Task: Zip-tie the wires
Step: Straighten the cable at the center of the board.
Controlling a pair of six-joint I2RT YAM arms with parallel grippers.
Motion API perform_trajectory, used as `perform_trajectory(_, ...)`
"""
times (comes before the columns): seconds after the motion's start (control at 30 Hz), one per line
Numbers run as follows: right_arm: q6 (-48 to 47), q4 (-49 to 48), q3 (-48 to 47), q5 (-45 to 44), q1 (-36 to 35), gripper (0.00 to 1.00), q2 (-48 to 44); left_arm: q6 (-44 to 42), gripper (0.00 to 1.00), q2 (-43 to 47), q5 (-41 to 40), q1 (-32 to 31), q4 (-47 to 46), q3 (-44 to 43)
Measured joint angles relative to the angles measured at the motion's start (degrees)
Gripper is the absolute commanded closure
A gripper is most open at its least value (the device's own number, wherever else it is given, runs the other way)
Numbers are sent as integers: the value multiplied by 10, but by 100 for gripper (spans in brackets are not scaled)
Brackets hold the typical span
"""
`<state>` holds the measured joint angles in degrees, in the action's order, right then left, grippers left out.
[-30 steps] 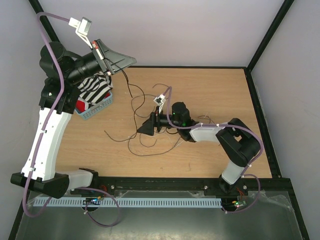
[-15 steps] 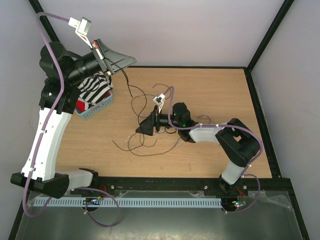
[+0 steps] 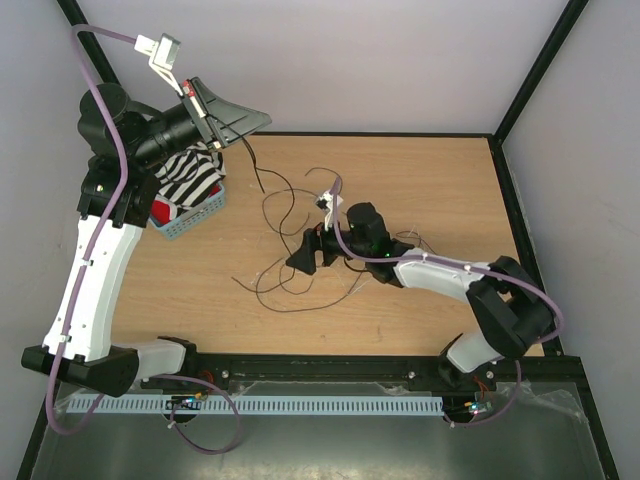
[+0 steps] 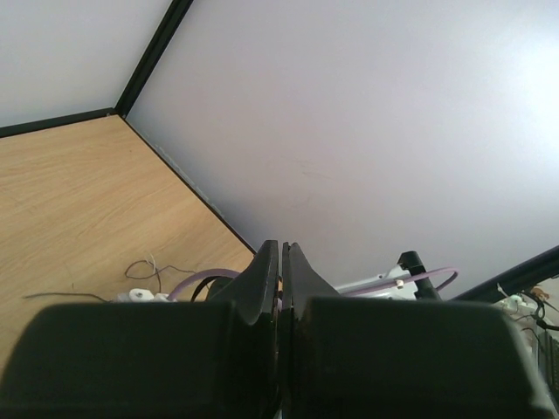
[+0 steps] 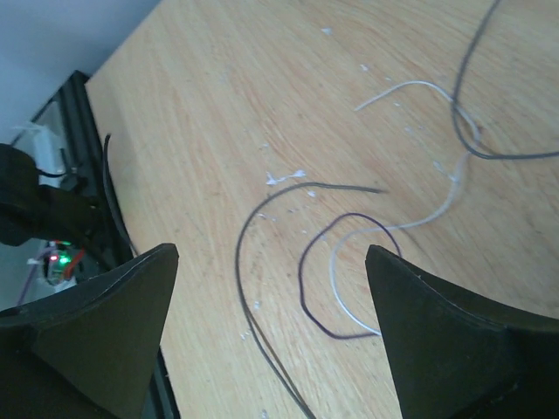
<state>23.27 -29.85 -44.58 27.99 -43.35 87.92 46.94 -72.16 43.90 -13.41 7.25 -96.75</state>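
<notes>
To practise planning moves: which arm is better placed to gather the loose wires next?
Right, most likely: its fingers stand open, low over the wires mid-table. The left fingers are shut and raised high by the basket at the far-left corner.

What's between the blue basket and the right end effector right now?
Top external view: mostly bare wooden table between the blue basket and the open right end effector, crossed near the end effector by thin strands of the wires.
</notes>
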Motion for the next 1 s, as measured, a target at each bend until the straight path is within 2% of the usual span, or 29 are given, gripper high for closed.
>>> perform_trajectory(0.23,-64,95,0,-78,2,1,-56,0,100,0,0,2,0,0)
perform_trajectory(0.43,-100,135,7,-88,3,0,-84,0,100,0,-1,2,0,0)
perform_trajectory(0.63,-101,113,35,-41,3,1,-106,1,100,0,-2,2,0,0)
perform_trajectory(0.83,-55,53,42,-5,0,6,-75,1,100,0,-4,2,0,0)
perform_trajectory(0.9,-39,35,40,-2,-2,14,-55,1,100,0,-4,2,0,0)
perform_trajectory(1.0,-19,15,36,2,-3,46,-25,1,100,1,-4,2,0,0)
